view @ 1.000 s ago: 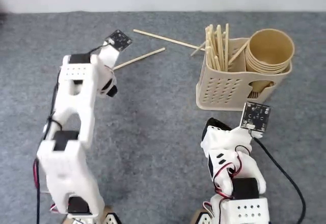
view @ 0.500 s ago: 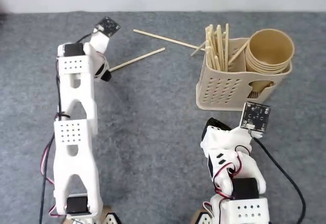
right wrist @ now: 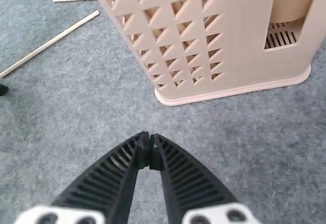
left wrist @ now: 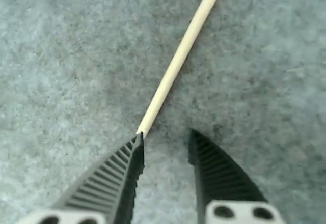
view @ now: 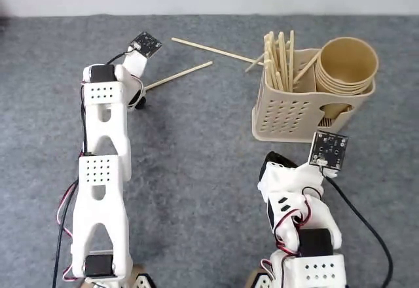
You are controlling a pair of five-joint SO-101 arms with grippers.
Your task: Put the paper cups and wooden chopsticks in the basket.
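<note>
— How far along are you?
— Your left gripper (left wrist: 165, 140) is spread and empty, one finger tip touching the end of a loose chopstick (left wrist: 179, 56). A second chopstick (view: 216, 51) lies at the basket's (view: 288, 114) ten o'clock. That makes two left.
— And what's done?
— A cup stack (view: 347, 62) and a chopstick bunch (view: 282, 55) stand in the basket, too close-packed to count. Your right gripper (right wrist: 149, 152), at its six o'clock, is clenched on nothing.

a: any print legible on the basket (view: 288, 114) or paper cups (view: 347, 62)?
b: none noted on either.
a: camera board (view: 328, 150) by the right arm?
b: marks there too small to read. entry: no readable text.
</note>
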